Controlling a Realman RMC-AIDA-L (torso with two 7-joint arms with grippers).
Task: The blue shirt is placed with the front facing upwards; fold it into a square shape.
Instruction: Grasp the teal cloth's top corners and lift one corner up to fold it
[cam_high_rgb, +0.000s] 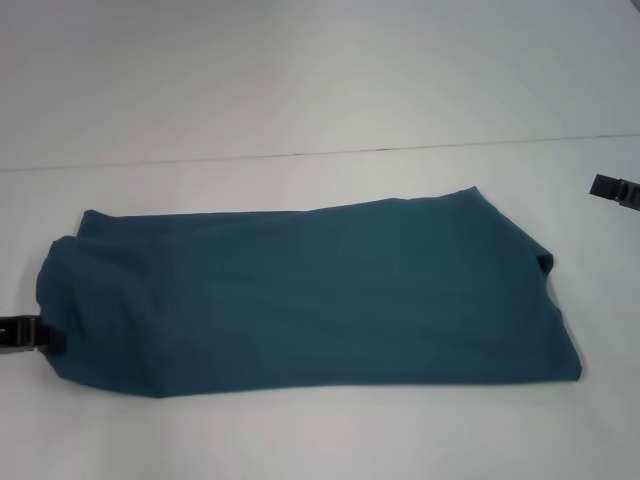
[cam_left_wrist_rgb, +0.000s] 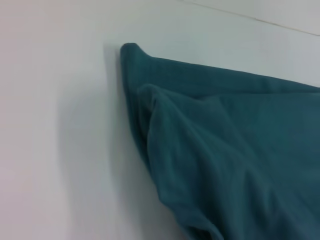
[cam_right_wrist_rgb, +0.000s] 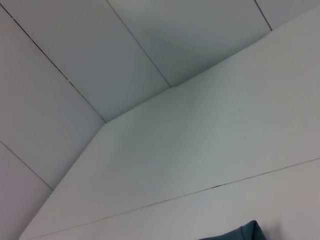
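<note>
Shirt: the blue shirt (cam_high_rgb: 310, 300), lying flat on the white desk (cam_high_rgb: 300, 80), already folded lengthwise into a long band running across the head view; plain teal side up, no print or collar showing.
Shape so far: much longer than deep, so not yet a square; judged to need at least one more fold bringing one short end over toward the other.
Left end of shirt: rounded and slightly puffed, cloth bunched in soft ridges, one pointed corner (cam_left_wrist_rgb: 131, 49) poking out onto bare desk in the left wrist view.
Right end of shirt: straighter edge, with a small tucked lip at the far corner; a sliver of that end (cam_right_wrist_rgb: 240, 232) visible at the margin of the right wrist view.
Left gripper: left gripper (cam_high_rgb: 30, 335), low at the picture's left edge, touching the puffed left end; probably placed there to handle that end for the next fold. Fingers: spread or grasp impossible to tell, mostly cut off by the frame.
Right gripper: right gripper (cam_high_rgb: 615, 190), at the far right edge, well apart from the shirt and above desk level; seemingly standing clear of the cloth. Fingers: state impossible to tell.
Risk: bunched left end likely to carry wrinkles into the fold unless lifted evenly.
</note>
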